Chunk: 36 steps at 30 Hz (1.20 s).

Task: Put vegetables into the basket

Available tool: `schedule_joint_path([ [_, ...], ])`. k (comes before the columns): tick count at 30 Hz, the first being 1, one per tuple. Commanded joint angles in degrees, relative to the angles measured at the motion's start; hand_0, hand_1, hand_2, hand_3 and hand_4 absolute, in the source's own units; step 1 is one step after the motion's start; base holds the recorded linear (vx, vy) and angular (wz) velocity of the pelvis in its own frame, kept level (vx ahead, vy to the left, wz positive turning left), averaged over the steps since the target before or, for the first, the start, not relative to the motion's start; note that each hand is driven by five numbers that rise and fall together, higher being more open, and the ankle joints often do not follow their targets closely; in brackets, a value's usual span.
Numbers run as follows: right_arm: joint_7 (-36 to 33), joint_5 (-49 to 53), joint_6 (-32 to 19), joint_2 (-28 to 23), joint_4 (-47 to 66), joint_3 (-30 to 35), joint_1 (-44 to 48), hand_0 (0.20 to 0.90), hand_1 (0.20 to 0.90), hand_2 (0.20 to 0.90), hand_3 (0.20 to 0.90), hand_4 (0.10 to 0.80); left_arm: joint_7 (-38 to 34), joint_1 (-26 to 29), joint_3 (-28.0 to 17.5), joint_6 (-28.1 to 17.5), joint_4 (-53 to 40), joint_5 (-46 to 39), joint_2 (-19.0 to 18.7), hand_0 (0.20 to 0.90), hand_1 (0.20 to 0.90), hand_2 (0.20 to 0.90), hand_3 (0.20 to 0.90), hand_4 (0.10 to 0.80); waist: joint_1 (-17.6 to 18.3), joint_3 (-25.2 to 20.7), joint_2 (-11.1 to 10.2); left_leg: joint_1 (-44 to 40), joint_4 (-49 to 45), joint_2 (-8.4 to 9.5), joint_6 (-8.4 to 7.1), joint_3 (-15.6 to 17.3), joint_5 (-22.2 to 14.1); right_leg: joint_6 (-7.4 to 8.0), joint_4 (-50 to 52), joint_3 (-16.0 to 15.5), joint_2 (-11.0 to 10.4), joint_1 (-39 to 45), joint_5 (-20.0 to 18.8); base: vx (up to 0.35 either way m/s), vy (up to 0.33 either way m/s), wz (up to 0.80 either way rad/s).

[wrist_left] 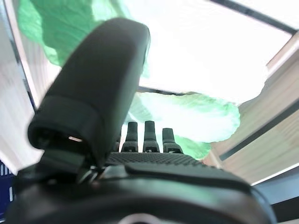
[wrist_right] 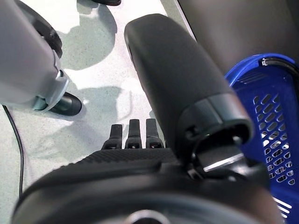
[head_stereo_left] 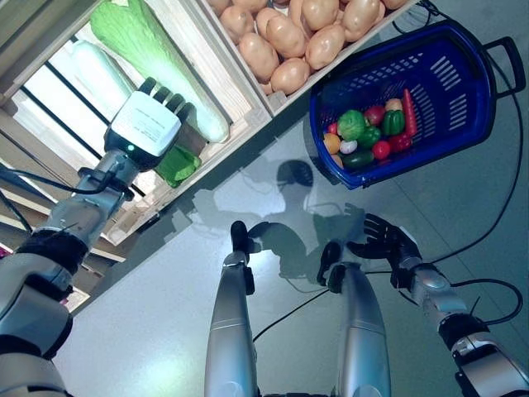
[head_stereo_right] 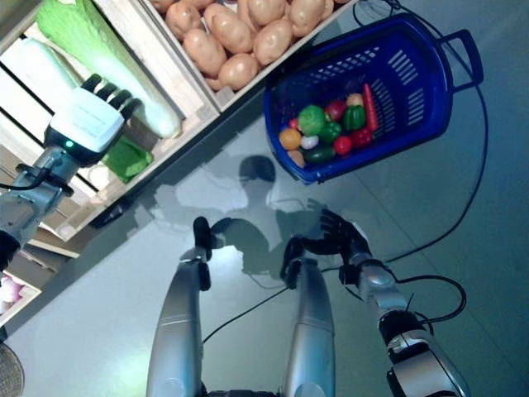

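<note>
A blue plastic basket (head_stereo_left: pixel 450 83) stands on the floor at the right, holding several small vegetables (head_stereo_left: pixel 368 132), green, red and orange. My left hand (head_stereo_left: pixel 147 124) reaches into a wooden crate, its straight fingers (head_stereo_left: pixel 169 95) lying against a long pale-green cabbage (head_stereo_left: pixel 157 58). In the left wrist view the fingers (wrist_left: pixel 149 137) point at green leaves (wrist_left: pixel 196 116) and hold nothing. The leafy end of a second long cabbage lies just under that hand. My right hand (head_stereo_left: pixel 384 240) hangs open low over the floor, below the basket (wrist_right: pixel 275 121).
The wooden crate (head_stereo_left: pixel 248 116) with the cabbage also holds a second long cabbage with a white stalk end. A neighbouring crate is full of potatoes (head_stereo_left: pixel 306 33). Slatted shelving runs along the left side. Grey floor lies between the crates and the basket.
</note>
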<state>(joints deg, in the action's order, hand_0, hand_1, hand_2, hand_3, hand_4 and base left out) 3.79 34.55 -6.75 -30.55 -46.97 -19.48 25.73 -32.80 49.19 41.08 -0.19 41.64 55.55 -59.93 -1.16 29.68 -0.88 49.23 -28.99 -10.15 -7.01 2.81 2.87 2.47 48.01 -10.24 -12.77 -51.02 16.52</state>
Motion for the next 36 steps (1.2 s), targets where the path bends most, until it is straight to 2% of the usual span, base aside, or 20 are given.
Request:
schedule_joint_path([
  [1,-2.4,3.7,-4.8,-1.9,3.3,3.0,-3.2,0.900,0.900,0.900,0.900,0.800,-5.4,-5.4,-8.6,6.3,4.7,-6.6,-6.4,0.900,0.900,0.900,0.900,0.800,-0.4,0.1,0.9,-0.5,-5.0,0.37,0.99,0.3,-7.0,1.31,-9.1,-0.9,-2.8,5.9,-6.3,0.018,-0.030,0.05],
  [2,-2.9,3.7,-4.6,-1.9,4.2,2.9,-3.7,0.900,0.900,0.900,0.900,0.800,-6.1,-6.4,-9.7,6.7,3.5,-7.2,-6.5,0.900,0.900,0.900,0.900,0.800,-0.4,0.1,0.8,-0.6,-5.1,0.35,1.08,0.3,-7.1,1.16,-9.1,-1.0,-2.8,6.0,-6.2,-0.055,-0.025,0.05],
  [3,-3.6,3.6,-4.8,-1.5,5.2,3.1,-4.2,0.900,0.900,0.900,0.900,0.800,-8.8,-7.4,-11.2,6.6,1.2,-7.9,-7.1,0.900,0.900,0.900,0.900,0.800,-0.7,0.1,1.0,0.5,-4.6,0.37,1.69,0.5,-5.6,0.58,-9.3,-1.4,-2.7,4.9,-7.4,0.024,-0.034,0.06],
  [4,-3.7,3.6,-4.9,-1.4,5.5,3.1,-5.3,0.900,0.900,0.900,0.900,0.800,-9.8,-8.4,-11.9,6.0,-0.3,-8.2,-7.5,0.900,0.900,0.900,0.900,0.800,-0.9,0.1,1.0,-0.7,-5.3,0.51,1.29,0.2,-7.5,1.08,-8.4,-1.0,-2.8,6.0,-5.7,-0.050,-0.027,0.11],
  [5,-3.9,3.4,-5.2,-1.4,5.8,3.5,-5.7,0.900,0.900,0.900,0.900,0.800,-8.7,-8.9,-13.4,6.9,-3.5,-8.4,-8.5,0.900,0.900,0.900,0.900,0.800,-1.2,0.1,1.2,0.4,-4.7,0.52,1.87,0.4,-5.9,0.46,-8.9,-1.6,-2.9,5.1,-7.0,0.023,-0.035,0.12],
  [6,-4.1,3.1,-5.4,-1.1,6.3,3.8,-6.2,0.900,0.900,0.900,0.900,0.800,-9.2,-9.9,-14.3,7.1,-6.0,-8.7,-9.2,0.900,0.900,0.900,0.900,0.800,-1.4,0.1,1.4,0.5,-4.8,0.62,1.90,0.3,-6.0,0.50,-8.8,-1.7,-3.0,5.1,-6.9,0.016,-0.029,0.11],
  [7,-4.1,3.1,-5.4,-1.1,6.3,3.6,-6.7,0.900,0.900,0.900,0.900,0.800,-9.3,-10.5,-14.4,7.0,-6.2,-8.7,-9.2,0.900,0.900,0.900,0.900,0.800,-1.4,0.1,1.3,-0.6,-5.4,0.70,1.41,0.0,-7.6,1.05,-8.2,-1.4,-3.0,6.2,-5.5,0.092,-0.041,0.08],
  [9,-3.8,3.4,-6.1,-1.2,7.1,4.2,-7.7,0.900,0.900,0.900,0.900,0.800,-6.2,-12.1,-16.3,6.7,-10.7,-9.9,-11.2,0.900,0.900,0.900,0.900,0.800,-1.9,0.1,1.5,-0.7,-5.4,0.80,1.54,-0.2,-7.9,0.99,-8.4,-1.8,-3.3,6.5,-5.3,0.020,-0.052,0.06],
  [10,-4.2,3.5,-6.1,-1.1,8.0,4.5,-7.8,0.900,0.900,0.900,0.900,0.800,-5.8,-13.3,-17.4,6.3,-13.2,-9.9,-12.1,0.900,0.900,0.900,0.900,0.800,-2.3,0.1,1.7,0.5,-4.7,0.88,2.02,-0.2,-6.3,0.52,-9.0,-2.4,-3.4,5.5,-6.7,0.025,-0.079,0.07],
  [11,-4.5,3.6,-6.3,-0.9,8.5,4.6,-8.9,0.900,0.900,0.900,0.900,0.800,-3.7,-15.0,-18.4,5.8,-15.3,-9.6,-12.5,0.900,0.900,0.900,0.900,0.800,-2.7,0.1,1.6,-0.8,-5.2,1.02,1.61,-0.5,-8.0,1.10,-8.5,-2.4,-3.6,6.8,-5.3,0.025,-0.077,0.09],
  [12,-4.6,3.5,-6.6,-0.7,8.8,4.7,-9.2,0.900,0.900,0.900,0.900,0.800,-2.1,-16.1,-19.3,6.4,-16.9,-9.1,-12.9,0.900,0.900,0.900,0.900,0.800,-2.9,0.1,1.7,-0.8,-5.2,1.07,1.59,-0.6,-8.0,1.14,-8.5,-2.6,-3.7,6.9,-5.3,0.022,-0.053,0.09],
  [13,-4.8,3.4,-6.5,-0.7,9.2,4.9,-9.0,0.900,0.900,0.900,0.900,0.800,-1.7,-16.7,-20.1,6.7,-17.9,-9.0,-13.2,0.900,0.900,0.900,0.900,0.800,-3.0,0.1,1.8,0.3,-4.7,1.09,2.03,-0.4,-6.5,0.66,-9.0,-3.1,-3.8,5.9,-6.7,-0.056,-0.021,0.11],
  [15,-4.9,3.3,-6.1,-1.0,10.1,5.6,-9.6,0.900,0.900,0.900,0.900,0.800,0.5,-20.4,-23.3,7.1,-20.7,-7.7,-13.3,0.900,0.900,0.900,0.900,0.800,-3.4,0.1,2.0,0.0,-4.4,1.27,2.16,-0.4,-6.4,0.63,-9.4,-3.6,-4.0,6.3,-6.7,-0.020,-0.016,0.08],
  [17,-4.6,3.5,-6.3,-1.3,9.7,5.8,-9.5,0.900,0.900,0.900,0.900,0.800,0.4,-22.2,-24.2,8.0,-21.0,-8.2,-13.5,0.900,0.900,0.900,0.900,0.800,-3.5,0.1,2.3,0.1,-4.3,1.33,2.18,-0.4,-6.4,0.65,-9.1,-3.7,-4.2,6.2,-6.6,0.045,-0.011,0.05],
  [18,-4.4,3.5,-6.4,-1.3,9.4,5.7,-9.9,0.900,0.900,0.900,0.900,0.800,0.5,-22.7,-24.1,8.2,-20.7,-7.9,-13.3,0.900,0.900,0.900,0.900,0.800,-3.5,0.1,2.3,-1.0,-4.8,1.36,1.73,-0.7,-7.8,1.22,-8.4,-3.2,-4.3,7.1,-5.2,0.084,-0.012,0.05],
  [21,-3.1,4.0,-7.2,-1.8,8.2,6.0,-9.9,0.900,0.900,0.900,0.900,0.800,-0.9,-23.7,-24.1,9.3,-20.0,-6.5,-13.2,0.900,0.900,0.900,0.900,0.800,-3.5,0.1,2.4,-1.0,-5.0,1.19,1.76,-0.6,-8.0,1.24,-8.0,-3.4,-4.6,7.2,-4.9,0.036,-0.009,0.04],
  [24,-2.6,4.2,-7.3,-2.2,8.4,5.7,-9.6,0.900,0.900,0.900,0.900,0.800,-3.3,-23.0,-23.3,7.7,-18.2,-5.0,-13.3,0.900,0.900,0.900,0.900,0.800,-3.2,0.1,2.2,-0.7,-5.4,0.88,1.70,-0.5,-8.0,1.05,-7.6,-3.4,-4.5,7.0,-4.8,0.002,0.002,0.01],
  [36,-2.1,4.0,-5.8,-3.0,9.6,4.7,-8.6,0.900,0.900,0.900,0.900,0.800,-4.9,-13.0,-15.0,5.8,-10.9,3.2,-12.9,0.900,0.900,0.900,0.900,0.800,-1.4,0.1,1.6,0.2,-6.7,-0.19,1.53,0.4,-7.7,0.94,-6.9,-2.7,-4.2,6.0,-5.2,0.006,0.022,-0.01],
])
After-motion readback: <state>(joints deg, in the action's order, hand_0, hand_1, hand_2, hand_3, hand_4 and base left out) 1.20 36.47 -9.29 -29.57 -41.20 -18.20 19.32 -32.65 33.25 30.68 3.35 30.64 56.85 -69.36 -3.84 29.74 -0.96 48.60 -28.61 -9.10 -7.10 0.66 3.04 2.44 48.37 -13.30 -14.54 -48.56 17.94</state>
